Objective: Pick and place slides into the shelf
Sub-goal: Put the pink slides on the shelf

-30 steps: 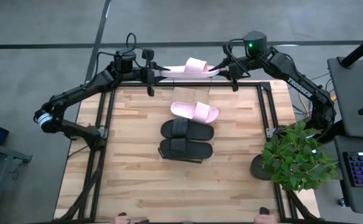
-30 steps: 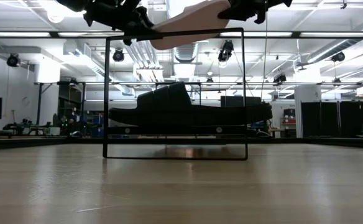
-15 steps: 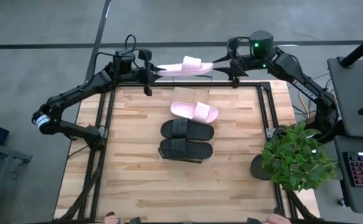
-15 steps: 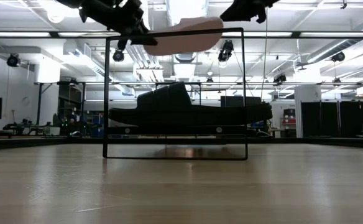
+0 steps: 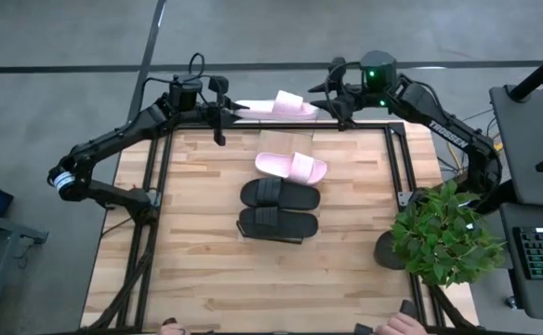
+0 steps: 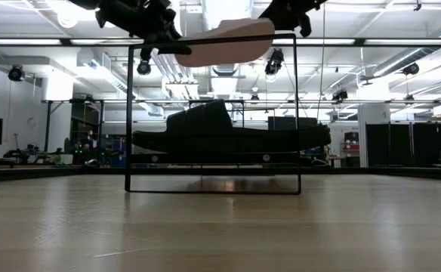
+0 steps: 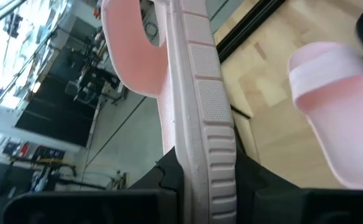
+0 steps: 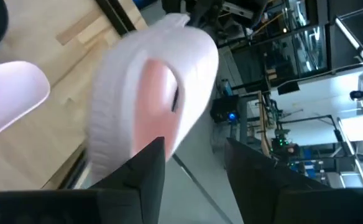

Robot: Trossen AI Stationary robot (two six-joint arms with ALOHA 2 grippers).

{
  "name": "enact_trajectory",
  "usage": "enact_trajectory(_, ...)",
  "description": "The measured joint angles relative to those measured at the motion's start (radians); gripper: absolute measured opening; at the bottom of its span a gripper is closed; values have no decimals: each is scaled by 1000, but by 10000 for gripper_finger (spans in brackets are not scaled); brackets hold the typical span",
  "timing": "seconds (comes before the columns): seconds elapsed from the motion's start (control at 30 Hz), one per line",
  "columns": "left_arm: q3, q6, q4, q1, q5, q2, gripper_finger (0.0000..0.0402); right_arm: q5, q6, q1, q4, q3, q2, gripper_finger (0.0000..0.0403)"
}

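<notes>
Up at the table's far edge, a pink slide (image 5: 284,107) hangs in the air, clamped by its heel end in the left gripper (image 5: 231,109); the left wrist view shows both fingers (image 7: 169,180) pinching the sole's edge. The right gripper (image 5: 332,100) sits just beside the slide's toe end with its fingers (image 8: 145,165) spread apart, the slide in front of them but not pinched. In the low view the slide (image 6: 224,43) rides level with the top bar of the shelf (image 6: 213,113), which stands near the table's middle. On the shelf lie the second pink slide (image 5: 291,167) and two black slides (image 5: 280,207), side by side. A potted plant (image 5: 434,233) stands at the right edge. Both arms reach in from the left and right sides, stretched toward each other.
</notes>
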Motion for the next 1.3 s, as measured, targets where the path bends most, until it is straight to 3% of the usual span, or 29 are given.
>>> enact_trajectory(0.4,0,2,41,-17,37,-1,47,-17,46,18,-88,125,108,156)
enact_trajectory(0.7,-8,3,55,-17,-39,2,47,-26,120,20,-227,273,122,157)
enact_trajectory(1.3,0,18,87,-24,-7,18,47,-27,117,40,-217,252,154,157)
